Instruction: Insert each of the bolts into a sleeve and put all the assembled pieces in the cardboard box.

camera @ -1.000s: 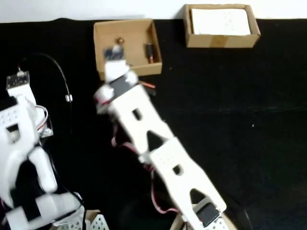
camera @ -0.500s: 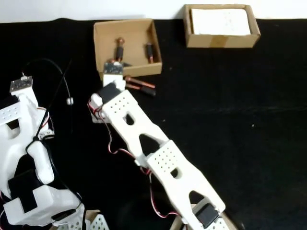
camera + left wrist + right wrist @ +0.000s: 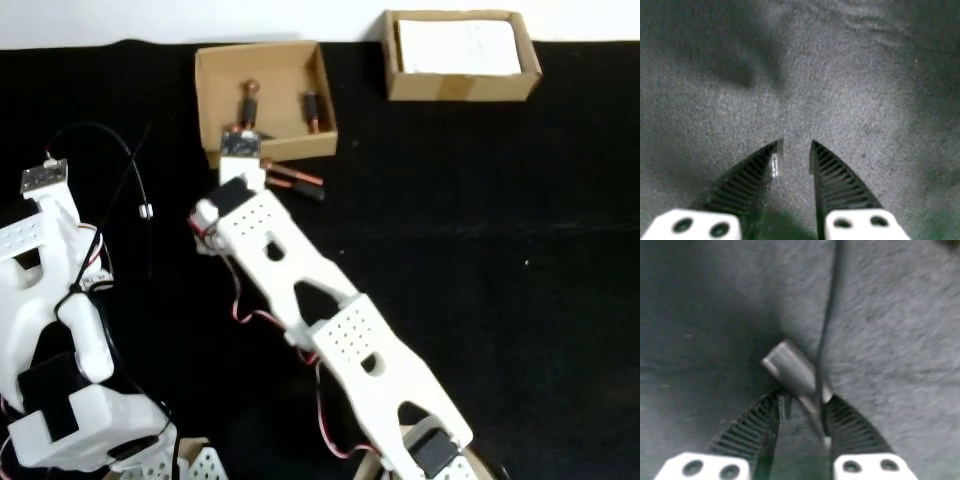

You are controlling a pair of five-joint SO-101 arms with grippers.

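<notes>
The open cardboard box (image 3: 210, 100) at the back holds three copper bolts in dark sleeves (image 3: 250, 100) (image 3: 312, 110). Two more copper and dark pieces (image 3: 292, 180) lie on the cloth just in front of the box. One white arm (image 3: 290, 260) stretches from the front edge, and its head stops just short of the box. In the right wrist view a grey cylinder (image 3: 787, 367) lies on the cloth, one end between the slightly parted fingertips of my right gripper (image 3: 805, 402). My left gripper (image 3: 796, 150) is open over bare cloth.
A second cardboard box (image 3: 460, 85) with white paper inside stands at the back right. Another white arm (image 3: 40, 260) stands at the left edge, with a looping black cable (image 3: 135, 175) beside it. A thin dark cable (image 3: 832, 305) crosses the right wrist view.
The middle arm has drawn back from over the cardboard box towards the front, uncovering a bolt piece inside it. The arm at the left shifted slightly and its cable swung.
</notes>
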